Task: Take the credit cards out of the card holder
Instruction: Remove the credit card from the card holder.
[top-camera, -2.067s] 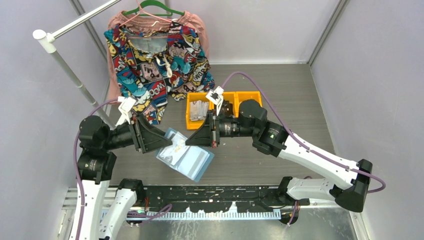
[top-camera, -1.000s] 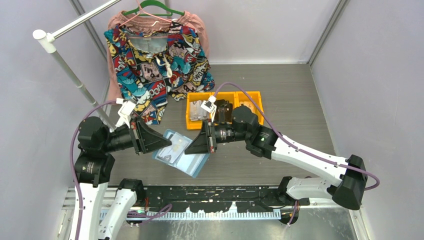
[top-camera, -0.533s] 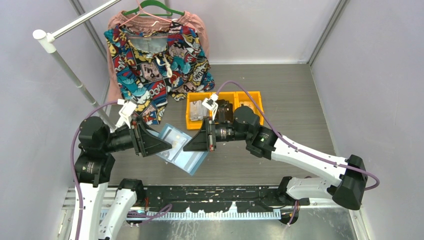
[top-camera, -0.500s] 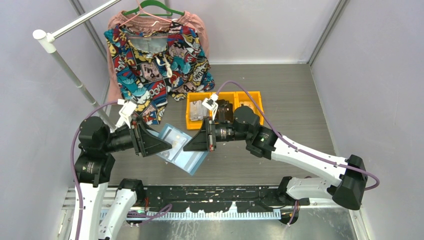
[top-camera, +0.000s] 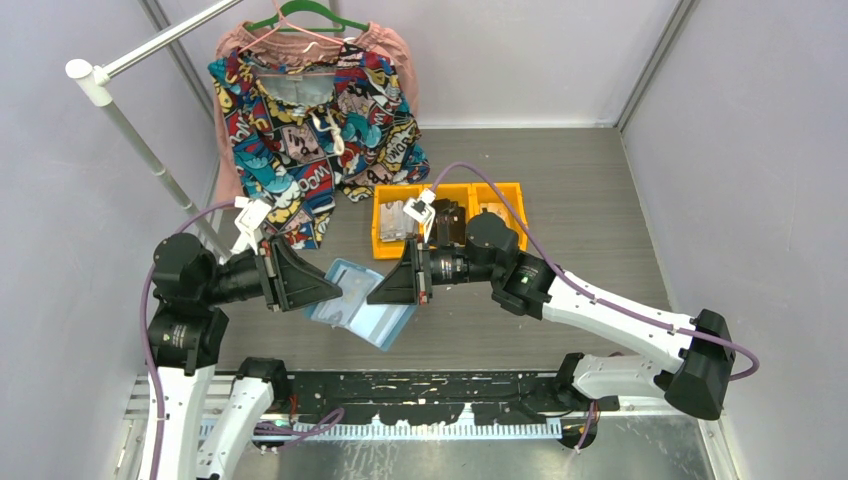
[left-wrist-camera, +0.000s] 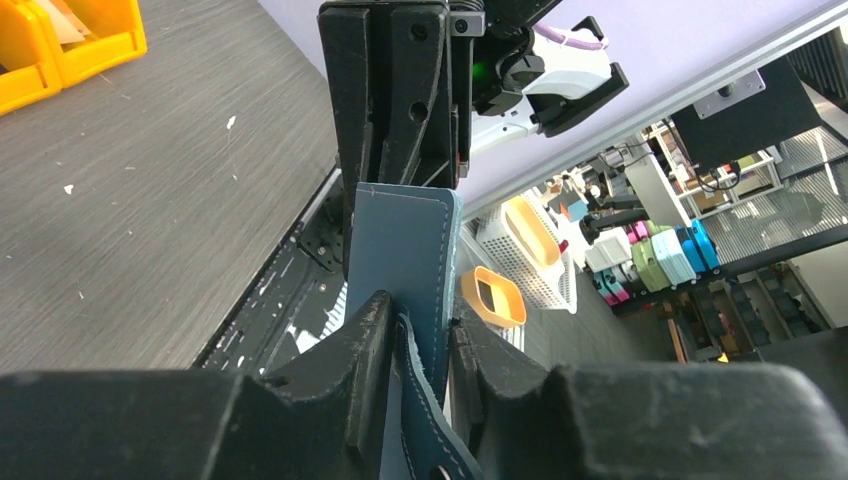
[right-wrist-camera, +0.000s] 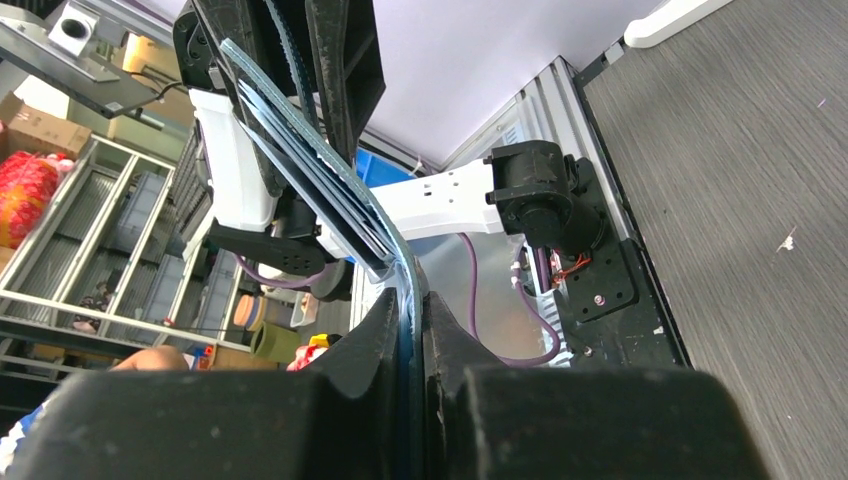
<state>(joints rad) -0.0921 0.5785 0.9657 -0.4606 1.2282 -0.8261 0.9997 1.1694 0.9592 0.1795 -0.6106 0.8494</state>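
Note:
The card holder (top-camera: 360, 308), a teal-blue folding wallet with a light-blue inner side, hangs above the table between my two grippers. My left gripper (top-camera: 334, 291) is part open around its left edge. In the left wrist view the teal cover (left-wrist-camera: 405, 250) stands between that gripper's part-open fingers. My right gripper (top-camera: 373, 294) is shut on the opposite edge. In the right wrist view the holder's fanned blue and clear layers (right-wrist-camera: 330, 190) run into this gripper (right-wrist-camera: 410, 310). A pale patch in a sleeve (top-camera: 350, 290) may be a credit card; I cannot tell it apart clearly.
Orange bins (top-camera: 484, 196) with small items stand behind the right gripper. A colourful garment (top-camera: 310, 120) hangs on a pink hanger from a white rack pole (top-camera: 140, 140) at the back left. The arm bases' metal rail (top-camera: 420, 385) runs along the near edge.
The right gripper stayed shut on the card holder, while the left gripper partly closed around it. The right gripper moved down slightly, and the holder stayed in about the same place.

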